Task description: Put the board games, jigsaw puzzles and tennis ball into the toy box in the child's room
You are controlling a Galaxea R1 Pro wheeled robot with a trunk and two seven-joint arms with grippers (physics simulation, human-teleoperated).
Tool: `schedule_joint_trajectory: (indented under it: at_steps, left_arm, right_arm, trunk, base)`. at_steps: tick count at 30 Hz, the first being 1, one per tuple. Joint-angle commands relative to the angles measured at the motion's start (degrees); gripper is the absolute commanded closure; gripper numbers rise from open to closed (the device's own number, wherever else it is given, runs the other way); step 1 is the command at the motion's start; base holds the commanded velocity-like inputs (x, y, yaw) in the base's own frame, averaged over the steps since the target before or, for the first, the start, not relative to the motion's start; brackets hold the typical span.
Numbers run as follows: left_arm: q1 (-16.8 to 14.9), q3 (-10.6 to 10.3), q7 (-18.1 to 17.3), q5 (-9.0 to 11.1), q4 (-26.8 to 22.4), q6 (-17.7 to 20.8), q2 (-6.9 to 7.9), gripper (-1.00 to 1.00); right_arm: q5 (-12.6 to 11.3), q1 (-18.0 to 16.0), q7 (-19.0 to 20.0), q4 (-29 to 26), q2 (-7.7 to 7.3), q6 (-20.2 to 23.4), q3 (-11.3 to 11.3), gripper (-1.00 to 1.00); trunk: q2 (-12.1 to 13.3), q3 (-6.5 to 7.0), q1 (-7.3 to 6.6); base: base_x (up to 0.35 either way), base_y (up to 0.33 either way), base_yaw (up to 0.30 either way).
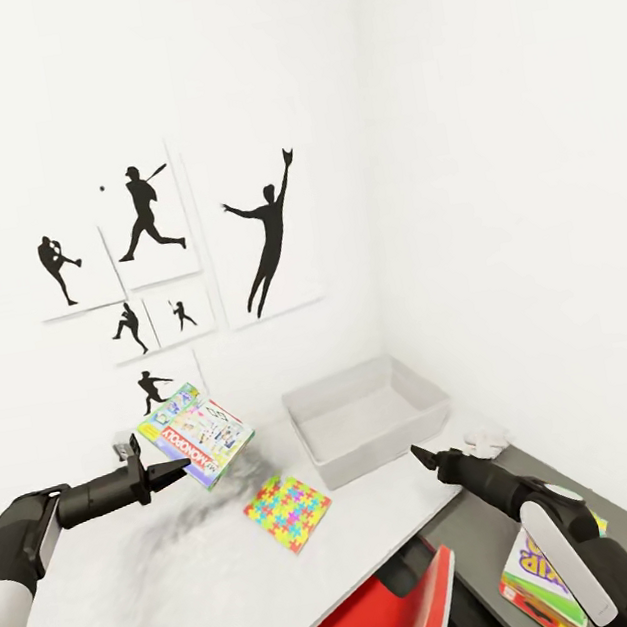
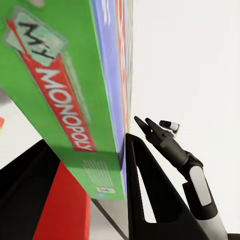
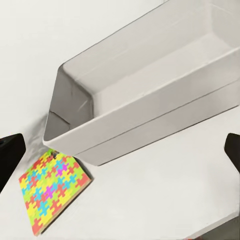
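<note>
From the head camera, the left gripper [image 1: 181, 466] reaches out over the pale table [image 1: 147, 603] and pinches a Monopoly board game [image 1: 197, 433] by its lower edge, so that the box hangs tilted in the air, clear of the tabletop and to the left of the toy box [image 1: 370, 416]. The toy box, a light grey open bin, sits near the corner of the room with nothing visible inside it. A jigsaw puzzle [image 1: 287, 510] with a bright multicoloured lid lies flat on the table, just in front of the bin's left end. The right gripper [image 1: 424, 456] points toward the bin's near right corner, its fingertips spread wide apart with nothing between them. On the dark part of the table, beside the right arm, lies another colourful flat box [image 1: 533, 577], partly hidden by the forearm. Black sports posters [image 1: 147, 218] hang on the white wall, and a red chair [image 1: 383, 626] stands at the table's edge.

In the left wrist view, the green side of the board game [image 2: 65, 90] stands close up, clamped against a dark finger [image 2: 145, 200]; the right arm's gripper [image 2: 145, 125] shows beyond it.

In the right wrist view, the toy box [image 3: 150, 120] lies ahead on the pale table [image 3: 165, 200], with the jigsaw puzzle [image 3: 52, 192] at one of its corners, and two dark fingertips [image 3: 11, 152] stand at the frame's opposite edges.
</note>
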Motion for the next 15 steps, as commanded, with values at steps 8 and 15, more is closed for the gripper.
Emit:
schedule_joint_trajectory:
  at_steps: [8,15]
  left_arm:
    - [-0.1,0.0,-0.3,-0.1,0.0,0.4,0.06,1.0]
    - [-0.1,0.0,-0.3,-0.1,0.0,-0.1,0.06,1.0]
  right_arm:
    - [-0.2,-0.1,0.1,0.0,-0.03,0.2,0.0,-1.0]
    - [-0.2,-0.1,0.1,0.0,-0.04,0.2,0.0,-1.0]
  trunk:
    - [-0.1,-0.13,0.05]
    - [-0.1,-0.13,0.05]
  base:
    - [0.089,0.0,0.03]
    - [0.095,0.0,0.003]
